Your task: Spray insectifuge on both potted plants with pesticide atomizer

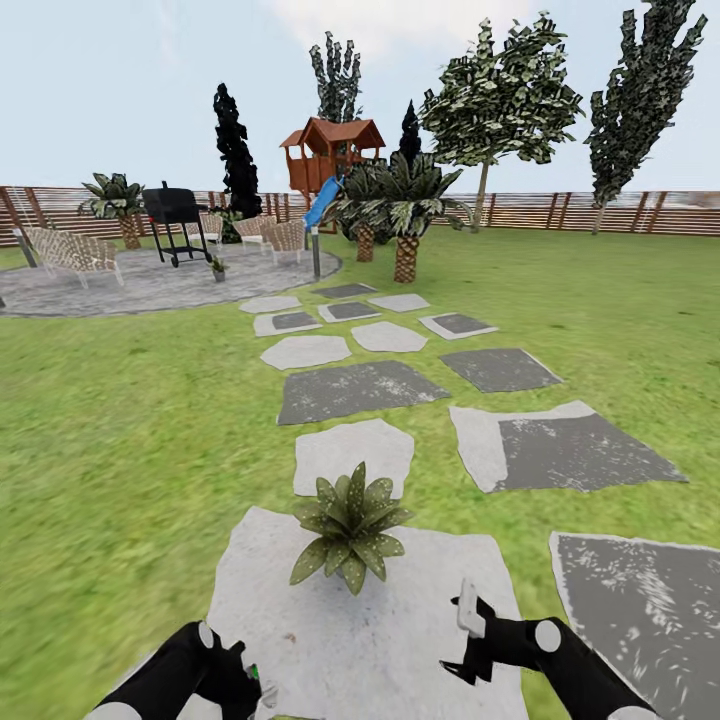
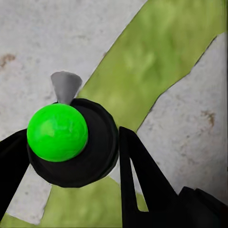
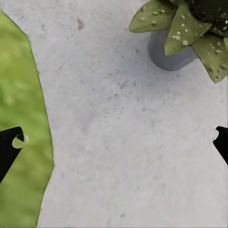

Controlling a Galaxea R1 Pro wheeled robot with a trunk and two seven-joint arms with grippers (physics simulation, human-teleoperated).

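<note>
A potted plant (image 1: 350,530) with whitish specks on its leaves stands on a pale stepping stone (image 1: 420,620) just ahead of me. The right wrist view shows its speckled leaves (image 3: 190,23) and grey pot (image 3: 170,54). A second small potted plant (image 1: 218,266) stands far off on the paved circle (image 1: 130,285). My left gripper (image 1: 238,678) is shut on the pesticide atomizer (image 1: 254,680), low at the left. In the left wrist view the dark atomizer (image 2: 97,147), with its bright green mark, sits between the black fingers (image 2: 142,175). My right gripper (image 1: 470,628) is open over the stone, right of the plant.
Grey and pale stepping stones (image 1: 355,388) lead over the lawn toward the paved circle. A black grill (image 1: 175,215) and wicker chairs (image 1: 70,250) stand there. Striped palms (image 1: 405,215), a wooden playhouse (image 1: 330,150) and the slatted fence (image 1: 600,210) lie beyond.
</note>
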